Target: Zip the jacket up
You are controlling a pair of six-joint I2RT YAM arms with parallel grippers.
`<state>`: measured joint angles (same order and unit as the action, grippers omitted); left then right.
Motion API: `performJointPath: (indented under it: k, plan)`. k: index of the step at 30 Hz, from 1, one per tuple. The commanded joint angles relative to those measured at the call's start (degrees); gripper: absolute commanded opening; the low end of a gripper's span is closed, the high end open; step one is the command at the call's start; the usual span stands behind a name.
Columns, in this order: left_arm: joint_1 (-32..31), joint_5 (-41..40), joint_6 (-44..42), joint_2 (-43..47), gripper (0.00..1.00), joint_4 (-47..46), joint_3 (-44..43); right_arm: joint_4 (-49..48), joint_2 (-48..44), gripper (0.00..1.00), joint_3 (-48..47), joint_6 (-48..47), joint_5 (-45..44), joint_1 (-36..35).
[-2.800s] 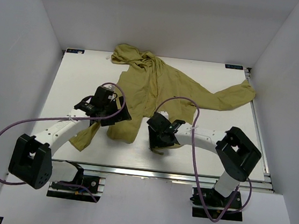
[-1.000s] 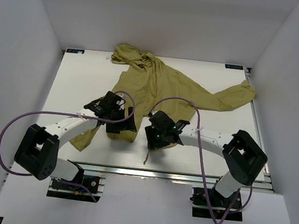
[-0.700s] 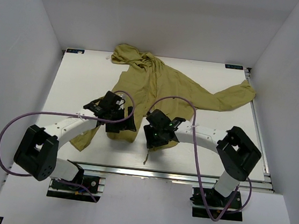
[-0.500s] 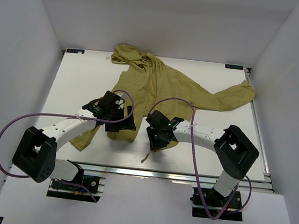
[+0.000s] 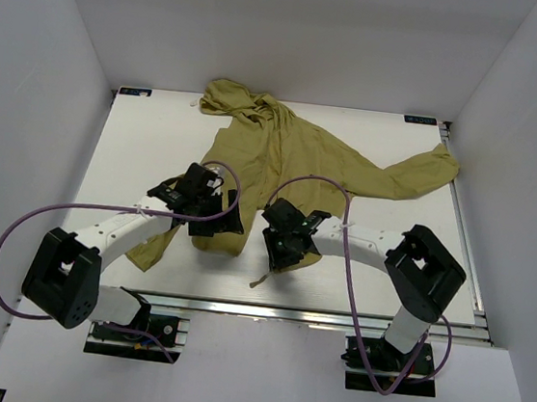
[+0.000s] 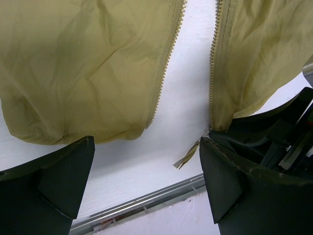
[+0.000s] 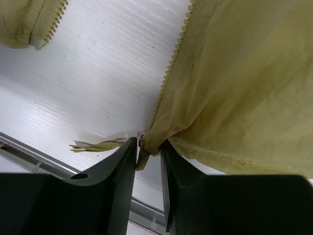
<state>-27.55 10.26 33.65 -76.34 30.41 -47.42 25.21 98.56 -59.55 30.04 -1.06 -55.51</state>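
The olive-yellow jacket (image 5: 293, 155) lies spread on the white table, its front open and a strip of bare table between the two rows of zipper teeth (image 6: 166, 63). My left gripper (image 5: 215, 224) hovers open over the bottom hem of the left panel (image 6: 88, 73), with only table between its fingers (image 6: 58, 171). My right gripper (image 7: 148, 147) is closing on the bottom corner of the right panel (image 7: 234, 83), just below the end of its zipper. A thin fabric tail (image 7: 95, 145) trails from that corner toward the table's front.
The metal front rail (image 5: 285, 312) runs close below both grippers. One sleeve (image 5: 427, 171) stretches to the far right edge, the other sleeve (image 5: 152, 246) lies under my left arm, and the hood (image 5: 227, 94) sits at the back. White walls enclose the table.
My right gripper's fingers have closed in on the right panel's hem corner, and the fabric tail has shifted a little. The left arm has hardly moved.
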Motion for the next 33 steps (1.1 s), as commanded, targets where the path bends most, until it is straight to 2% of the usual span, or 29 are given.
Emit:
performJointPath:
  k: [1,5,6,10,14,17,21,24,33]
  plan:
    - [-0.22,-0.33,-0.43,1.45,0.97,0.08,-0.22,-0.87,-2.76,0.33,-0.22,-0.07,0.62,0.13]
    - [-0.22,-0.33,-0.43,1.45,0.96,0.00,-0.22,-0.87,-3.29,0.33,0.13,-0.07,2.28,0.05]
    - [-0.22,-0.33,-0.34,1.45,0.96,0.00,-0.22,-0.87,-3.38,0.27,0.22,0.02,2.29,0.05]
    - [-0.22,-0.24,-0.25,1.45,0.94,-0.09,-0.22,-0.87,-3.38,0.17,0.75,0.19,2.29,0.05]
    - [-0.22,-0.15,-0.34,1.63,0.93,0.08,-0.22,0.10,-2.24,0.24,0.05,-0.16,2.55,0.13]
    - [-0.22,-0.68,-0.25,1.72,0.93,0.35,-0.31,0.45,-1.54,0.26,-0.04,-0.42,2.99,0.13]
    - [-0.22,-0.95,-0.25,1.80,0.92,0.52,-0.48,0.01,-1.09,0.25,-0.04,-1.04,3.78,0.13]
    - [-0.22,-1.30,-0.25,1.80,0.90,0.79,-0.66,-0.08,-0.74,0.19,-0.13,-1.21,3.87,0.13]
    - [-0.22,-2.18,-0.16,1.89,0.88,1.40,-1.36,0.98,0.31,0.19,-0.30,-2.00,4.05,0.13]
